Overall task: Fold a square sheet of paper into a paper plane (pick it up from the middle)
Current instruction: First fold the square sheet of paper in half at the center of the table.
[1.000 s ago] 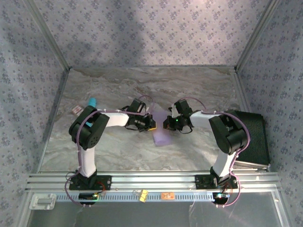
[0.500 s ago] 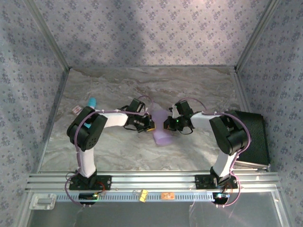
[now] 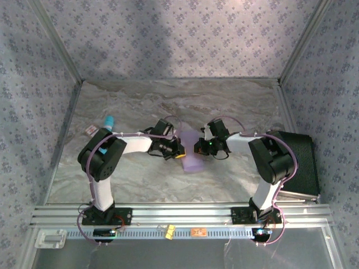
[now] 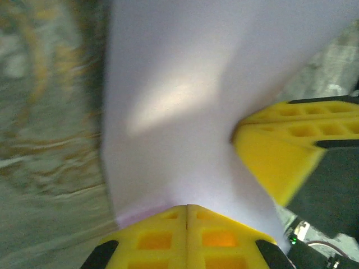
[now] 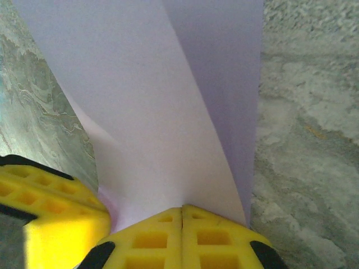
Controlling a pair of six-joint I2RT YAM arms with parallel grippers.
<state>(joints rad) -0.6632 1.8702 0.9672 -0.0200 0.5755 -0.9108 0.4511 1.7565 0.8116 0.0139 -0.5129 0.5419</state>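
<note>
As both jaws clamp, paper (image 3: 193,161) spans between.

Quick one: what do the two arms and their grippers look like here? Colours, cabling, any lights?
The left arm and right arm: white links, bulky black joint housings, thin purple cables looping alongside. The left gripper and right gripper: yellow fingers moulded with square pockets. Green light on the right wrist.
</note>
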